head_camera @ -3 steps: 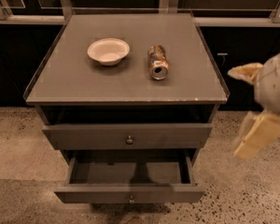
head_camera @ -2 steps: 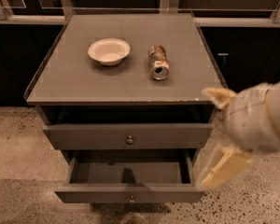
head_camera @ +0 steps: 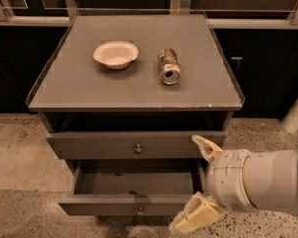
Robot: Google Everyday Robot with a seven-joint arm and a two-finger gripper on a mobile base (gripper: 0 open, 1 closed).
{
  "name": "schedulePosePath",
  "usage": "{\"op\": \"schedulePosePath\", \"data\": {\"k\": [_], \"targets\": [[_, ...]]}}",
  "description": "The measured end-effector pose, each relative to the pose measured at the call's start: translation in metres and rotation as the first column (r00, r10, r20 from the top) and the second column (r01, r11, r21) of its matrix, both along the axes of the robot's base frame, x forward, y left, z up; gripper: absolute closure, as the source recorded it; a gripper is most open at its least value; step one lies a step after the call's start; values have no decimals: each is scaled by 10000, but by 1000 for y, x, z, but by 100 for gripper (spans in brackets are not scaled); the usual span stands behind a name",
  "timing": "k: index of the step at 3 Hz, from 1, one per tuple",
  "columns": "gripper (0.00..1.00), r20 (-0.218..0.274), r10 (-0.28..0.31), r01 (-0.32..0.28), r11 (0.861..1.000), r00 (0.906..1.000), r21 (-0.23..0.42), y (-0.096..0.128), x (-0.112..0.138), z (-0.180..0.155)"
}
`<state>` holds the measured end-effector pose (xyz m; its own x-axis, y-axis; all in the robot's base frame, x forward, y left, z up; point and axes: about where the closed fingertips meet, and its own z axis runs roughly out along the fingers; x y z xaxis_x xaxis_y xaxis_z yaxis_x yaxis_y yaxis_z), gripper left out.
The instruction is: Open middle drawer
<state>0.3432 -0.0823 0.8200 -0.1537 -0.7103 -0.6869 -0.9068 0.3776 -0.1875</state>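
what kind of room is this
Probably an office kitchenette or test kitchen: a bowl and a drinks can on a drawer cabinet, dark cupboards behind, speckled floor. The robot's hand is low in front of the cabinet, open.

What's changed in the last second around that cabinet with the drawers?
The gripper has swung in from the right, moving left and down in the picture, and now sits open by the right end of the pulled-out middle drawer, holding nothing. That drawer stayed equally open; the white bowl and the tipped can on top did not move.
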Motion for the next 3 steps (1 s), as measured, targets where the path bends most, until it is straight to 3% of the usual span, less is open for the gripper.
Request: {"op": "schedulePosePath", "data": {"k": [2,3], "targets": [[0,120,-342,340,9992,9993,216,-8,12,-15],[0,369,-721,689,9943,9967,820,-21,44,-50]]}}
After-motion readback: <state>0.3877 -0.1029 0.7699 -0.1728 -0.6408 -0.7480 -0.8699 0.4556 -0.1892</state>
